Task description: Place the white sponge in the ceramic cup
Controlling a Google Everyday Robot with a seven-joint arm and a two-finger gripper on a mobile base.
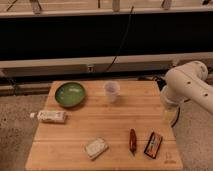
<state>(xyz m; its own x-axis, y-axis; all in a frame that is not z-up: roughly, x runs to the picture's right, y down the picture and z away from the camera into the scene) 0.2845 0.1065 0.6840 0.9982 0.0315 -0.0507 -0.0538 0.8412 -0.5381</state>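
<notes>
On the pale wooden slatted tabletop [125,120] we found, furthest left, a flat white printed packet [50,116] lying at the left edge, and behind it a round green glazed bowl [70,94]. Further along, near the front edge, lay the white rectangular sponge [96,148], flat, a little askew, touching nothing and held by nothing. Towards the back, near the middle, stood the pale whitish ceramic cup [111,91], upright with its mouth open, just beside the bowl and well apart from the sponge. To the right of the sponge lay a slim reddish-brown stick-like object [132,141] and, beside it, a dark rectangular wrapper with an orange edge [153,144]. At the far right the robot's white jointed arm [186,82] stood off the tabletop's right edge, and what we took for the gripper [170,114] hung low at that edge, well apart from both sponge and cup; whether it was apart or together we could not tell. We judged that the task had barely begun, with the reach toward the sponge as the step in hand. The next move, as we saw it, called for the arm to swing left and forward over the two small objects, bring the gripper down above the sponge, and line it up across the narrower sides before closing.
</notes>
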